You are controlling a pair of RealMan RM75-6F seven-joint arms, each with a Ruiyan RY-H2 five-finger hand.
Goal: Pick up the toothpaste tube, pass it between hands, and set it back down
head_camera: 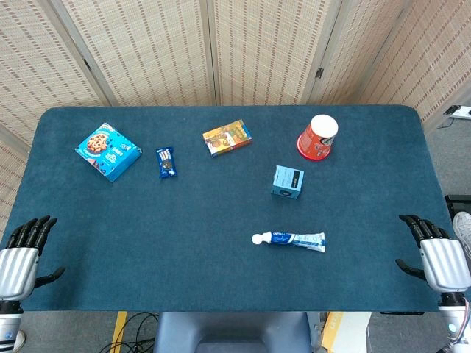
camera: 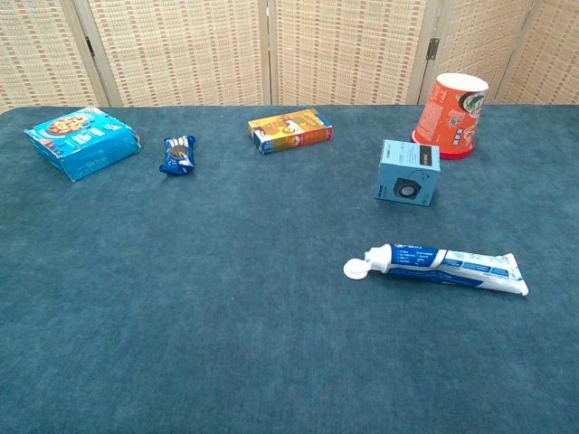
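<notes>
Showing only in head view: left hand (head_camera: 20, 259), right hand (head_camera: 439, 254), fingers apart, empty; toothpaste tube (head_camera: 290, 240) untouched.

The toothpaste tube (head_camera: 289, 240) lies between both hands, nearer the right hand (head_camera: 437, 257) than the left hand (head_camera: 22, 254), slightly ahead of them.

Printing shows on the toothpaste tube (camera: 443, 266) and the boxes, but none is legible

On my counter (head_camera: 221, 287) I count one toothpaste tube (head_camera: 289, 240), one red cup (head_camera: 317, 137), one small blue box (head_camera: 287, 182), one orange box (head_camera: 227, 137), one cookie box (head_camera: 108, 151), one snack packet (head_camera: 166, 162).
</notes>
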